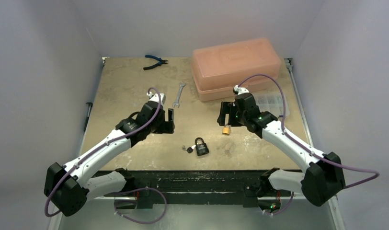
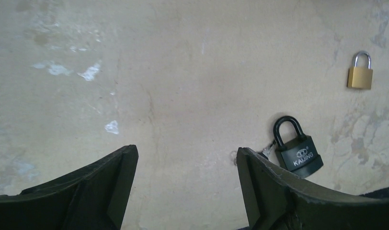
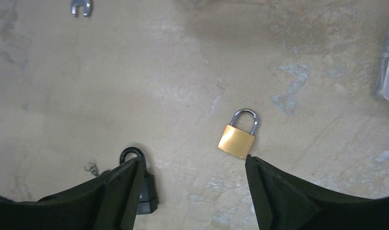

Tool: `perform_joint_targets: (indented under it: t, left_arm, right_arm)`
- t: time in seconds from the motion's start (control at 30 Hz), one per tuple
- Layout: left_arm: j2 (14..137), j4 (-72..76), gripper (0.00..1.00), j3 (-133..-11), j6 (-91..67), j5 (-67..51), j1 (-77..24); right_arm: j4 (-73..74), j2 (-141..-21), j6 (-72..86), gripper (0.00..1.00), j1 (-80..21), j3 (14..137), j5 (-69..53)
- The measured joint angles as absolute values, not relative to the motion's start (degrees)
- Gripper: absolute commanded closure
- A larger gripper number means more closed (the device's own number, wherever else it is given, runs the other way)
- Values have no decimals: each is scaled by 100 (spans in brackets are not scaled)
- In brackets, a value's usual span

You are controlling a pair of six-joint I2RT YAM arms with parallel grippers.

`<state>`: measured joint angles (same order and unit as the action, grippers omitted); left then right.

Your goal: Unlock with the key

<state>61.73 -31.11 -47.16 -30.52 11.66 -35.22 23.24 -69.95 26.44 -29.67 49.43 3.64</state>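
Observation:
A black padlock (image 1: 201, 147) lies flat near the table's front middle, its shackle closed; it also shows in the left wrist view (image 2: 298, 153) and partly behind a finger in the right wrist view (image 3: 147, 189). A small key on a ring (image 1: 187, 149) lies just left of it (image 3: 91, 168). A brass padlock (image 1: 226, 129) lies further right (image 2: 360, 75) (image 3: 238, 139). My left gripper (image 1: 170, 120) hovers open, left of the black padlock (image 2: 185, 182). My right gripper (image 1: 224, 115) hangs open above the brass padlock (image 3: 195, 187). Neither holds anything.
A pink plastic box (image 1: 235, 67) stands at the back right, with a clear organiser case (image 1: 274, 103) beside it. A wrench (image 1: 179, 96) lies mid-table and blue-handled pliers (image 1: 154, 61) at the back edge. White walls close in both sides.

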Motion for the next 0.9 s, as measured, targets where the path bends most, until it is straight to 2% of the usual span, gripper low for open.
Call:
perform_joint_targets:
  t: [0.1,0.27,0.47,0.9]
  left_arm:
    - [6407,-3098,21,-4713,-3210,1267,-3920]
    - [7057,-3030,39,-4707,-3280,1590,-4759]
    - [7883,-2882,51,-4694,-3345,1463,-4965]
    - [8228,-2141,60,-4453,-3343,1085,-4965]
  right_arm:
    - [2298,-6766,2735,17,-2969,4934,145]
    - [2290,-6593,2849,17,-2985,4932,34]
    - [2241,-6512,2858,18,-2989,4866,-86]
    - [2143,-6521,2965,18,-2989,4464,-403]
